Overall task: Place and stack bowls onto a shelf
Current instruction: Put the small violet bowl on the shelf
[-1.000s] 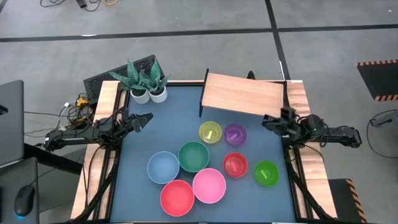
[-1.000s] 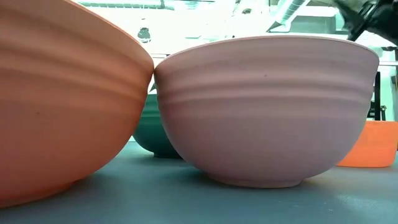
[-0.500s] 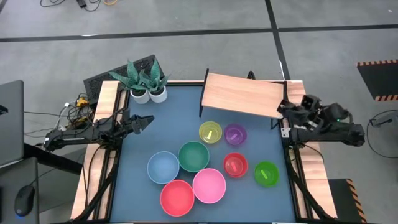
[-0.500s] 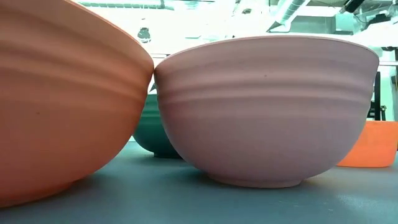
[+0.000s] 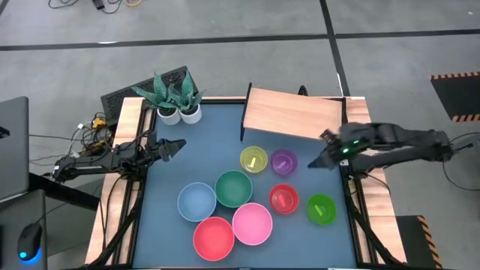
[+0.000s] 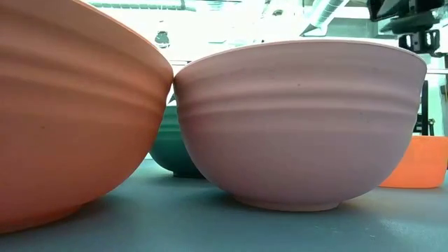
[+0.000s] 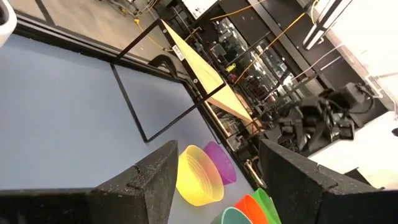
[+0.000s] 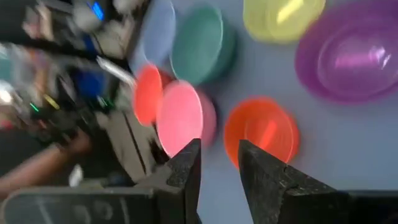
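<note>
Shelf (image 5: 294, 114) bare at the table's far edge, so no bowl placed yet. All bowls sit loose on the mat in front of it; purple bowl (image 5: 283, 161) and yellow bowl (image 5: 254, 160) nearest. Right gripper (image 5: 318, 160) hangs just beside the purple bowl, fingers slightly parted, empty (likely lining up a pick). Left gripper (image 5: 175, 145) waits left of the shelf, spread, holding nothing.
</note>
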Controlling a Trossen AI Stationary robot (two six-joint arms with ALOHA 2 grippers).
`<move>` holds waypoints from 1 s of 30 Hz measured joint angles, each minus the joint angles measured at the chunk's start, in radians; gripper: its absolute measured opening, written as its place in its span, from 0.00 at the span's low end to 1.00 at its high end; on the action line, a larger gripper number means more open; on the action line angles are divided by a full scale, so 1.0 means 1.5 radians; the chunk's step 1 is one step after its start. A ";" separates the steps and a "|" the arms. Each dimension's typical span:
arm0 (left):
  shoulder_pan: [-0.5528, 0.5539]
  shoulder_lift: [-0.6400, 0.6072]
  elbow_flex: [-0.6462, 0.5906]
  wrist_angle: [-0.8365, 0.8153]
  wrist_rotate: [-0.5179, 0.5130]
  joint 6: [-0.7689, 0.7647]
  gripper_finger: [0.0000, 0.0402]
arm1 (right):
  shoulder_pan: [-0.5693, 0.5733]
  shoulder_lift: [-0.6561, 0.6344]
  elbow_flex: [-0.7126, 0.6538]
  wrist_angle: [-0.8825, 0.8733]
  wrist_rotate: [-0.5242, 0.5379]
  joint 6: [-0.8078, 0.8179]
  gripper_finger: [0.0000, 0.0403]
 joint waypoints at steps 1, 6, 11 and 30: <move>0.000 0.000 0.000 0.000 0.000 0.000 0.52 | 0.017 0.025 0.000 0.008 -0.001 -0.007 0.33; 0.000 0.000 0.000 0.000 0.000 0.016 0.52 | 0.111 0.137 0.001 0.083 0.043 -0.153 0.33; 0.000 0.000 0.000 0.000 -0.002 0.037 0.52 | 0.157 0.233 0.000 0.109 0.144 -0.258 0.33; 0.000 0.000 0.000 0.000 0.000 0.078 0.52 | 0.109 0.415 0.028 0.062 0.156 -0.595 0.46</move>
